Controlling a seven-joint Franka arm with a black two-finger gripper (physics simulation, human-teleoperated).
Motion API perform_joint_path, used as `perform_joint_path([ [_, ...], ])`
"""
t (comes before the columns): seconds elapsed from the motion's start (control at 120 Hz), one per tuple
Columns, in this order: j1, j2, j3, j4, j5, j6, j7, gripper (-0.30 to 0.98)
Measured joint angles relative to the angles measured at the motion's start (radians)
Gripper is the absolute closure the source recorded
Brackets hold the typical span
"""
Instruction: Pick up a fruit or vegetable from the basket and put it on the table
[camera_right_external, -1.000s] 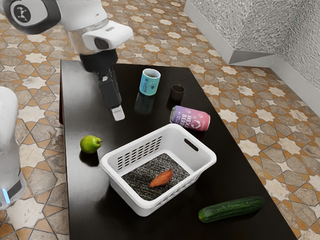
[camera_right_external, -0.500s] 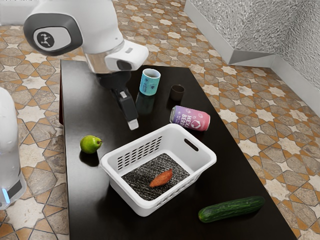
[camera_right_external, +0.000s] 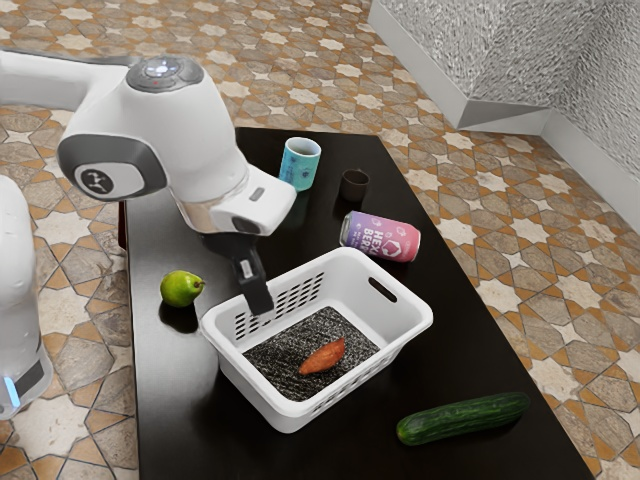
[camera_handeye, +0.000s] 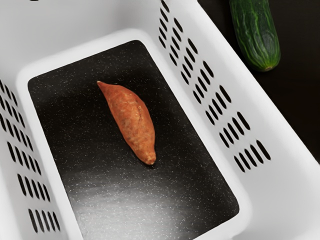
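Poising the tool (camera_right_external: 258, 299) over the basket (camera_right_external: 350, 285), with the sweet potato (camera_handeye: 133, 120) inside, below and slightly beyond. Cannot tell whether wide or narrow. Best to centre over its plump middle, square across its width, then descend straight.

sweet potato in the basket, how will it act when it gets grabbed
The sweet potato looks firm and solid, so it should likely stay stiff when squeezed. Its rounded, tapered body might roll a little on the basket's flat floor if nudged. The narrow ends would probably give a poorer grip than the thick middle.
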Motion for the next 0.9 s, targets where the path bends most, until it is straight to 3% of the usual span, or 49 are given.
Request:
perform_joint_path([
  [0.383,0.018,0.036,-0.099,-0.002,-0.030,0.134,0.016,0.00],
  [0.9,0.058,0.042,-0.113,-0.001,-0.037,0.169,0.024,0.00],
])
